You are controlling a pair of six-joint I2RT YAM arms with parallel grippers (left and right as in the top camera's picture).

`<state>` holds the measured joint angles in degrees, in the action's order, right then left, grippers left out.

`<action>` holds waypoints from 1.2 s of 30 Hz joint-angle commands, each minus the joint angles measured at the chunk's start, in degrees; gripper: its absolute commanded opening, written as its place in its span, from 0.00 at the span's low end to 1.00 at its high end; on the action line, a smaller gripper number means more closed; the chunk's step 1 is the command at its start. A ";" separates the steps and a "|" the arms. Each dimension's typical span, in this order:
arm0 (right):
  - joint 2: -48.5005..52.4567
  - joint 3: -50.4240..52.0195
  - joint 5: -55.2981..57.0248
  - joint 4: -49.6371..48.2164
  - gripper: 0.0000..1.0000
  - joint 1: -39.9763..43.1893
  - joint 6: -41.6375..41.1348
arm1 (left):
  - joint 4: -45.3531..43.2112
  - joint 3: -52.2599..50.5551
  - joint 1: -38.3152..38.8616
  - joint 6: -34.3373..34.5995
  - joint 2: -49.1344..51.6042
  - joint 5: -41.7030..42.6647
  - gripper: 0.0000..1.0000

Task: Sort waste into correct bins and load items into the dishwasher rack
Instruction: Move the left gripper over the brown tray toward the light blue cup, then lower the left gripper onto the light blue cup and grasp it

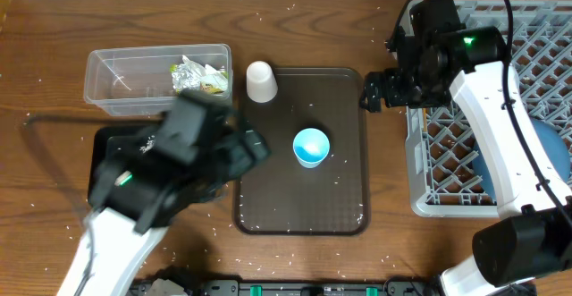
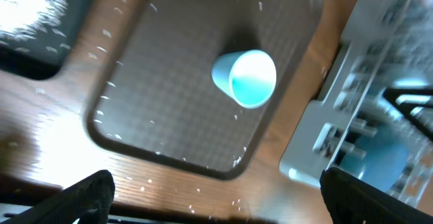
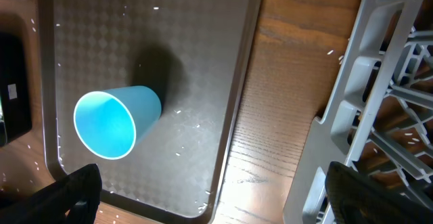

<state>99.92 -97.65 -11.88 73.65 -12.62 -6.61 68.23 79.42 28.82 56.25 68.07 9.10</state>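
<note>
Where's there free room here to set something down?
On the brown tray, all around the light-blue cup, and the wood strip between tray and grey rack. Crowded at left: the left arm hangs over the black tray beside the clear tub.
</note>
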 commanded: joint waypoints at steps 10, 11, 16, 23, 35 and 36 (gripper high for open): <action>-0.15 0.26 0.33 -0.02 0.99 -0.94 -0.63 | -5.40 -0.98 4.55 -2.62 22.29 -5.95 0.85; -0.15 0.26 0.33 -0.02 0.99 -0.94 -0.63 | -5.64 -0.98 4.55 -2.62 23.71 -5.62 0.85; -0.15 0.26 0.33 -0.02 0.99 -0.96 -0.63 | -6.80 -0.98 5.62 -2.67 30.73 -4.85 0.85; -0.15 0.26 0.33 -0.02 0.99 -0.94 -0.63 | -10.80 -1.01 7.30 -5.60 35.06 -1.66 0.85; -0.15 0.26 0.33 -0.02 0.99 -0.96 -0.63 | -12.07 -3.26 8.02 -5.57 37.86 -2.69 0.85; -0.15 0.26 0.33 -0.02 0.99 -0.96 -0.63 | -12.07 -3.28 8.02 -5.60 38.29 -2.69 0.86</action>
<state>99.92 -97.65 -11.88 73.65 -12.62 -6.61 56.23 77.08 36.82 51.16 104.86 7.29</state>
